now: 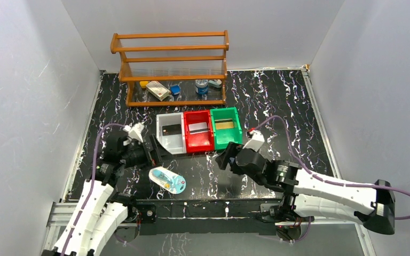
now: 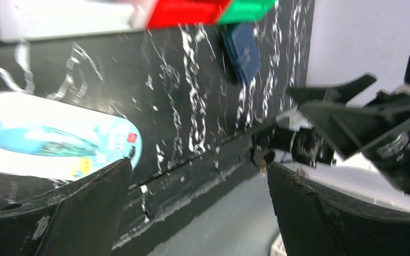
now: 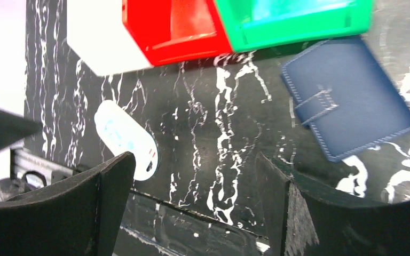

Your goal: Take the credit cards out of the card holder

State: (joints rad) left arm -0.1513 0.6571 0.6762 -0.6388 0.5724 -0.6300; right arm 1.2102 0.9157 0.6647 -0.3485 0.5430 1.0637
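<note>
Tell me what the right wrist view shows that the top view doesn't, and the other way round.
Only the right wrist: the card holder, closed, strap across it, flat on the table next to the green bin; in the top view the right gripper seems to cover it. Only the top: the wooden rack with small items on its lowest shelf, and a flat item in each bin. Both: the white packet, the red bin and the green bin.
</note>
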